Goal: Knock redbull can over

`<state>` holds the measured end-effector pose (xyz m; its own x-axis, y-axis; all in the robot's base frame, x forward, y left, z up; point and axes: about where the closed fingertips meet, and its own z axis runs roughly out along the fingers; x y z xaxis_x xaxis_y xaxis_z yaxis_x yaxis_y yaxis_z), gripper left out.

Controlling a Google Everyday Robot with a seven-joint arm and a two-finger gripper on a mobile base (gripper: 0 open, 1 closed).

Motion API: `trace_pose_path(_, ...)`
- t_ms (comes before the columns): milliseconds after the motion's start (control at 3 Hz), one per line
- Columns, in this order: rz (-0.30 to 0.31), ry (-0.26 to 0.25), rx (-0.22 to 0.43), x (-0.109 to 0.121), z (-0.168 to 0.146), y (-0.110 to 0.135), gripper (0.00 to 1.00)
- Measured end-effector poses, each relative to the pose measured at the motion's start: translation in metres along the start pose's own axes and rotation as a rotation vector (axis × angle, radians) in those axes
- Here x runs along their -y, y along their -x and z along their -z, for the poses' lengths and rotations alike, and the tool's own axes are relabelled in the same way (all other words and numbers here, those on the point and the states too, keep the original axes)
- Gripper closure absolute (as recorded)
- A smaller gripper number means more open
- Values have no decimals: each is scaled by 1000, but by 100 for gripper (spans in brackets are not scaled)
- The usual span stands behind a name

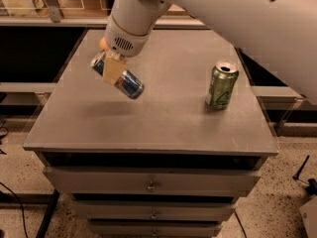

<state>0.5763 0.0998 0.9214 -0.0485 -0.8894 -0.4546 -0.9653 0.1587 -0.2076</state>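
The redbull can (132,85) is blue and silver. It is tilted steeply, top end to the upper left, and hangs above the left part of the grey table top (163,125), with its shadow below it. My gripper (113,69) is shut on the can's middle, with a tan finger (112,71) across its body. The white arm reaches in from the upper right.
A wider green can (221,85) stands upright at the right of the table. A sliver of an orange ball (102,43) shows behind my wrist at the back left. The table is a drawer cabinet with drawers (151,181) below the front edge.
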Motion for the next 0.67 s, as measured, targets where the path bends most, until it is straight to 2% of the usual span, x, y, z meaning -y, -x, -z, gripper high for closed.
trace_pose_path(333,25,46,-230,-16,-13,-29,100)
trace_pose_path(667,15,55,-446,-29,-4,-61,100)
